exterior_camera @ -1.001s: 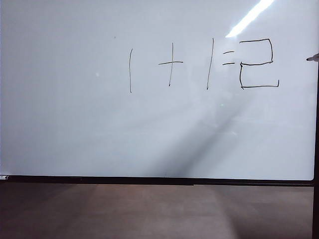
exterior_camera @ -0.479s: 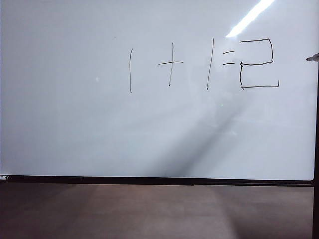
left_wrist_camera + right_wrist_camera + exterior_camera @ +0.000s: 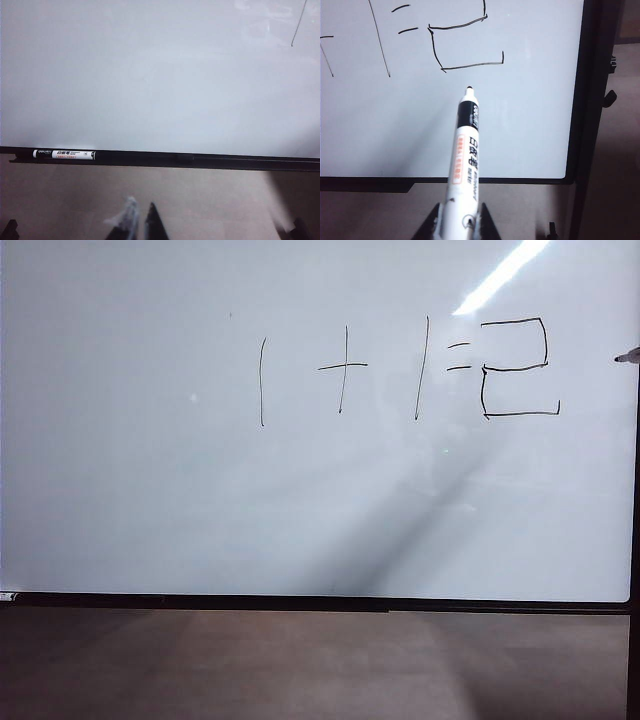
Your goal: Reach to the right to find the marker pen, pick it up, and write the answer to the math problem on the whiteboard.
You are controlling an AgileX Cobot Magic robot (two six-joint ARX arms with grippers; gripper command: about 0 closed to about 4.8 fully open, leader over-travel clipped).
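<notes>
1. You have handwriting on the whiteboard (image 3: 120,490): the math problem (image 3: 365,370) in the upper middle of the exterior view reads "1 + 1 =".
2. Just right of the equals dashes stands the answer (image 3: 518,367), a boxy "2".
3. In the right wrist view, the marker pen (image 3: 465,165) held between the right gripper (image 3: 456,222) fingers carries a printed label with Chinese characters; they are too small to read surely.
4. In the left wrist view, a second pen (image 3: 64,154) on the board's lower frame bears a label, lower left; it appears to read "deli".
</notes>
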